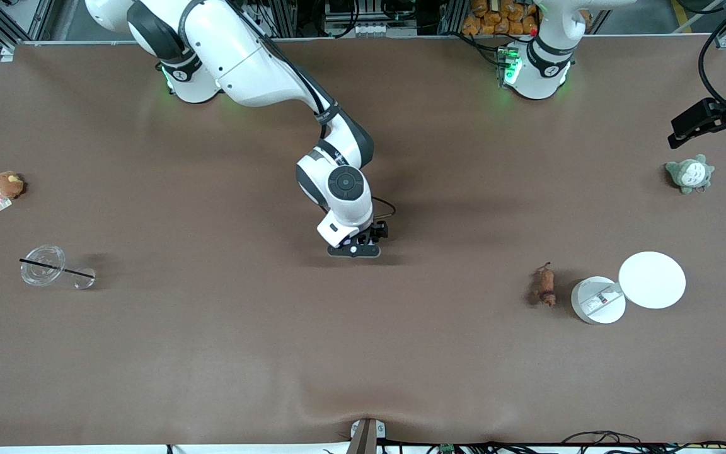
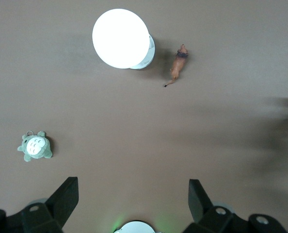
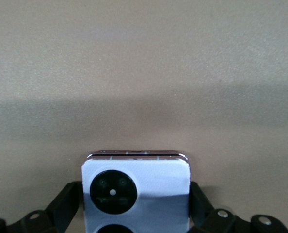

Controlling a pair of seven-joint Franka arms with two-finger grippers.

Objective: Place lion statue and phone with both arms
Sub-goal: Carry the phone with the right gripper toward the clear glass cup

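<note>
My right gripper (image 1: 355,248) is low over the middle of the table, open around the phone (image 3: 153,177), a pale lavender square with black camera circles. Its fingers (image 3: 66,199) are at the phone's two sides. In the front view the hand hides the phone. The lion statue (image 1: 546,287) lies on the table toward the left arm's end, beside a white disc; it also shows in the left wrist view (image 2: 178,64). My left gripper (image 1: 706,129) is high above the left arm's end of the table, open and empty (image 2: 134,187).
Two white discs (image 1: 651,280) (image 1: 598,300) overlap beside the lion. A grey-green and white plush (image 1: 689,174) lies farther from the front camera than these. Toward the right arm's end lie a brown plush with a tag (image 1: 7,185) and a clear cup with a straw (image 1: 48,268).
</note>
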